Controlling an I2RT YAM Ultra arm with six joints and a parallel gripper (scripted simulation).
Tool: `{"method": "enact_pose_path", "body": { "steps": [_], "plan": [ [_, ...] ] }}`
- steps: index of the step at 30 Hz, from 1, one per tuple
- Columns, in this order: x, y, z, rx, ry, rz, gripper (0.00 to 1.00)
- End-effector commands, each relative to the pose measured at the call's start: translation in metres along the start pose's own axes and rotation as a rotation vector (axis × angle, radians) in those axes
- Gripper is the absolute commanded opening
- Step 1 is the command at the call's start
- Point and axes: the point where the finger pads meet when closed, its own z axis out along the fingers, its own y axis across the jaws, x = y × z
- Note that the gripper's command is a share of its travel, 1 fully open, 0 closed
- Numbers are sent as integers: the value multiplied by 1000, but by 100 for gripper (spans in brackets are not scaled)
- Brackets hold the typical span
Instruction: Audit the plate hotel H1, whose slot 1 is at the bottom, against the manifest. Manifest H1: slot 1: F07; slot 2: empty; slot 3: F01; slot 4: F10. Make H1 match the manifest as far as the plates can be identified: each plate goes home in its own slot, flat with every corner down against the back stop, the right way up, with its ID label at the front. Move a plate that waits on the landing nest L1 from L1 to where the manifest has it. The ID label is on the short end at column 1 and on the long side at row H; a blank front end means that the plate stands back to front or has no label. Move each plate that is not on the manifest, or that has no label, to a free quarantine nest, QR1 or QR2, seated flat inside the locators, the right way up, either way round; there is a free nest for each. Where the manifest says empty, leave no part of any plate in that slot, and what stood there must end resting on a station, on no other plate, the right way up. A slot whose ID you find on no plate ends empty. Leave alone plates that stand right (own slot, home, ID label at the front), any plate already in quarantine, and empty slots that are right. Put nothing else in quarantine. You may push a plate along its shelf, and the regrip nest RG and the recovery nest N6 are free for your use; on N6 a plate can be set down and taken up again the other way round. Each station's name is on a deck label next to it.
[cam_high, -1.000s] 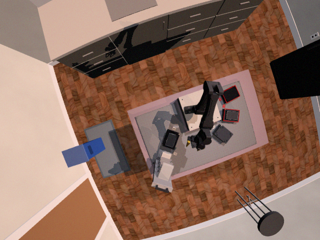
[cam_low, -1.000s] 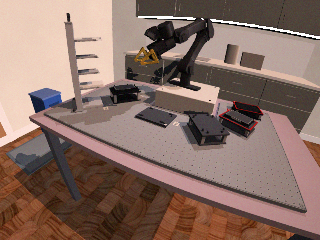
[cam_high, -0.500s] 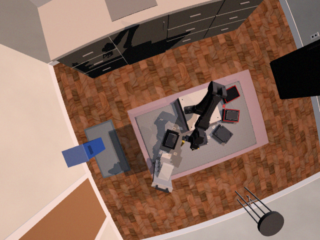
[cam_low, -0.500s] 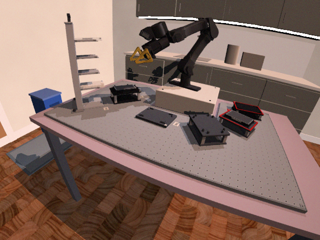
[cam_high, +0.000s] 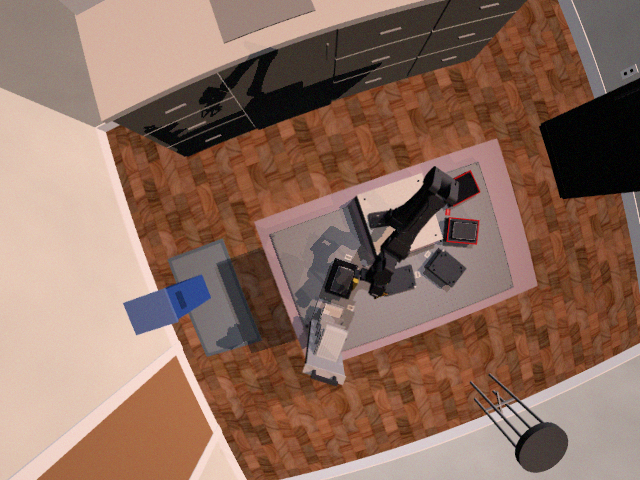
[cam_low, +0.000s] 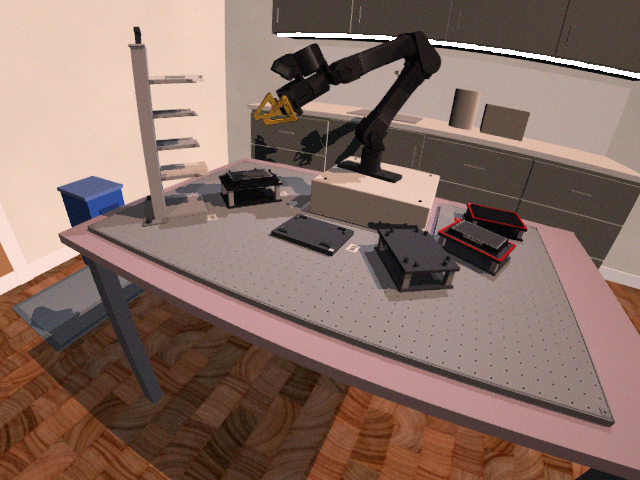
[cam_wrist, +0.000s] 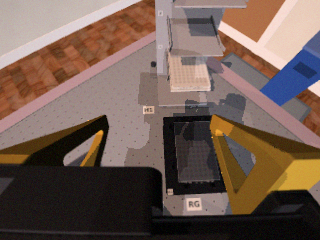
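One dark plate (cam_wrist: 196, 152) on the black RG nest (cam_wrist: 169, 170); yellow-fingered gripper (cam_wrist: 159, 136), jaws spread, empty; I centre above before descending.

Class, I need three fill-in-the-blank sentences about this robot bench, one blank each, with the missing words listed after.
1. The gripper hangs above the deck with its yellow fingers ____.
2. In the wrist view, the deck label beside the dark nest holding a dark plate reads ____.
3. The two nests at the far end of the deck have rims coloured ____.

Missing words: open; RG; red
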Motion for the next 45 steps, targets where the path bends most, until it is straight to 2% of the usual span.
{"method": "enact_pose_path", "body": {
  "steps": [1,22,45],
  "plan": [
    [-6,-4,-1,-27,-18,-22,100],
    [-7,-68,1,-26,-17,-25,100],
    [53,-72,37,-26,-17,-25,100]
  ]
}}
